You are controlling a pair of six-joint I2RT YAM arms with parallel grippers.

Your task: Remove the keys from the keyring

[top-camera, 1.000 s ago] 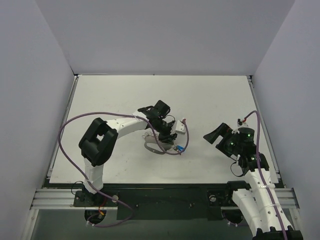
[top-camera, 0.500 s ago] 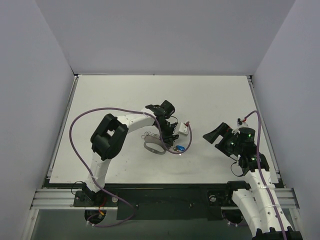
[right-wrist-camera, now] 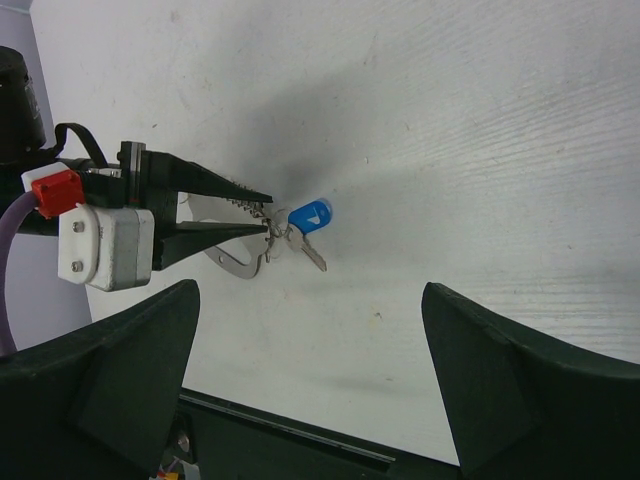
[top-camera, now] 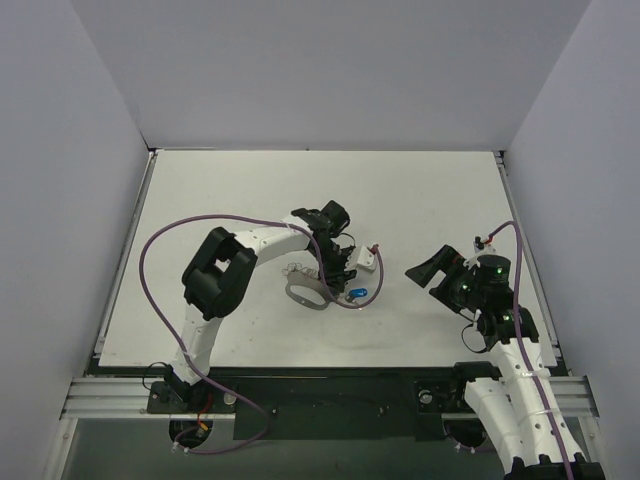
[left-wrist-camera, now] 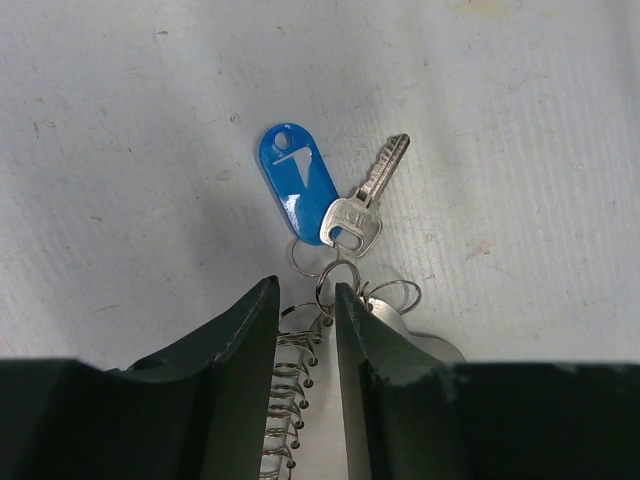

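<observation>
Left wrist view puts the left gripper (left-wrist-camera: 305,295) at the bottom of the frame. Its fingers (left-wrist-camera: 235,340) are drawn almost together on the coil (left-wrist-camera: 288,400) of the keyring (top-camera: 304,292), and that coil and a smooth grey plate to its right fill the slit between them. Just above the tips sit the small rings (left-wrist-camera: 335,275). From these the blue tag (left-wrist-camera: 298,183) fans to the upper left and the key (left-wrist-camera: 368,200) to the upper right, their lower ends touching. Both lie flat on the table (left-wrist-camera: 120,120).

The weak point, to my eye, is that grip. The coil is round and springy, so a pull on the key could slide it out between the pads and drag the whole bunch across the table. The key also lies flat, so fingers coming down on it may scrape past, or close on the tag beside it instead. The rings are tiny, and working one open looks fiddly.

In the top view the left arm rises from the lower left and folds at an elbow left of centre. Its forearm reaches right to mid-table, with the wrist tipped down over the bunch. The right gripper (top-camera: 428,272) hangs at the right of the frame, well apart from the key and turned toward it. Its fingers (right-wrist-camera: 120,370) are spread wide and hold nothing.
</observation>
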